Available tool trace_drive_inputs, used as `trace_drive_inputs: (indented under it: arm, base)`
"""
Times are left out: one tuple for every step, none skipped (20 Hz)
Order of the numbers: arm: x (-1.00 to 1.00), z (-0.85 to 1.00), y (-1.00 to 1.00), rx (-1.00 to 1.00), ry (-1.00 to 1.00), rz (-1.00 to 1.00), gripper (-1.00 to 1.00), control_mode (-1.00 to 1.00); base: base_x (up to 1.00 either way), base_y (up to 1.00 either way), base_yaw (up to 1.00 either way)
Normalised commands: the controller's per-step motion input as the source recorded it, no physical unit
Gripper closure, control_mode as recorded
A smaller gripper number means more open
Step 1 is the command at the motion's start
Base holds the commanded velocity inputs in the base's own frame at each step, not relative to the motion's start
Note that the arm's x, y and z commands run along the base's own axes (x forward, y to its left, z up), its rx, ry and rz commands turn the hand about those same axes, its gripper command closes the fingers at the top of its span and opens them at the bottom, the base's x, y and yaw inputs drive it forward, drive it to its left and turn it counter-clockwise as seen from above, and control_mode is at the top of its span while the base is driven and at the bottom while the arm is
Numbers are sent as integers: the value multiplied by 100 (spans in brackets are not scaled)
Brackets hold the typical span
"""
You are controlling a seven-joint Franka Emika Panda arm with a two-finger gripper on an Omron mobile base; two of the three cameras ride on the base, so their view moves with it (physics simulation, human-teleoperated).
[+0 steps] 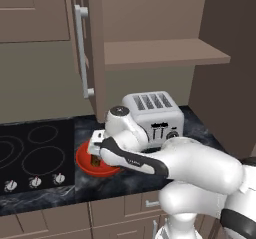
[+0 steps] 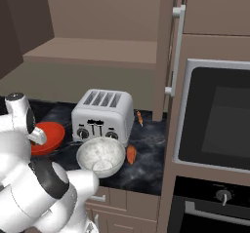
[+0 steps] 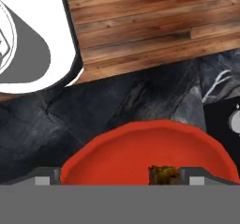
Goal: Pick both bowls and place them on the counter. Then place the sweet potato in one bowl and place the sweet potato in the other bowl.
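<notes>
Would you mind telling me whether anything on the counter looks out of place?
Mostly tidy: both bowls sit upright. The odd items are two orange sweet potatoes lying loose on the counter by the toaster, outside the marbled bowl.

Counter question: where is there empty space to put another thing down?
On the counter, there is bare room right of the marbled bowl, toward the tall oven cabinet. It is crowded around the toaster: red bowl, marbled bowl and two sweet potatoes sit close.
</notes>
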Motion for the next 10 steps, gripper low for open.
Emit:
trace_drive_inputs:
  arm:
    - [-47,25,-25,0,-2,-14,-100,-100]
    - [-45,29,-29,0,0,-23,-100,-100]
    - [-45,28,-26,0,0,-27,-100,-100]
    - [-42,28,-26,0,0,-34,-100,-100]
    - [-42,29,-27,0,0,-35,-100,-100]
    - [-40,29,-27,0,0,-37,-100,-100]
    - [-39,29,-27,0,0,-38,-100,-100]
    - [-38,31,-27,0,0,-40,-100,-100]
    - [-36,32,-25,0,0,-43,-100,-100]
    - [-33,34,-26,0,0,-47,-100,-100]
  base:
    - [0,0,0]
    - [0,0,0]
    - [0,0,0]
    - [0,0,0]
    - [0,0,0]
    - [0,0,0]
    - [0,0,0]
    - [0,0,0]
    - [0,0,0]
    - [0,0,0]
